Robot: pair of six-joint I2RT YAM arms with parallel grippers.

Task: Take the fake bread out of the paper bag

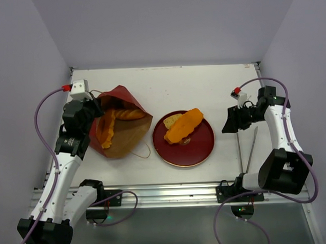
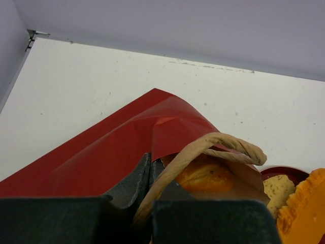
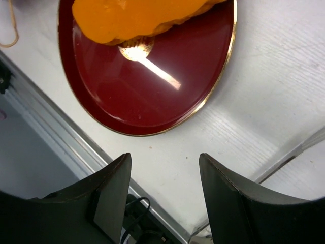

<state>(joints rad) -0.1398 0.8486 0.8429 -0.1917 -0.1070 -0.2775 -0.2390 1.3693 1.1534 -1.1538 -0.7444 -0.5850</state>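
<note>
On the table's left side, the left hand point(image 2: 149, 170) is pinched closed on the rim of the paper bag point(image 1: 129, 139), which half hides fake bread point(image 1: 106, 132) inside. More lies on the red plate point(image 1: 198, 145). The right hand point(image 3: 163, 157) hovers open and empty.

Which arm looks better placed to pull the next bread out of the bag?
Right. The right gripper is open and empty near the plate; the left gripper is shut on the bag, with bread inside.
</note>
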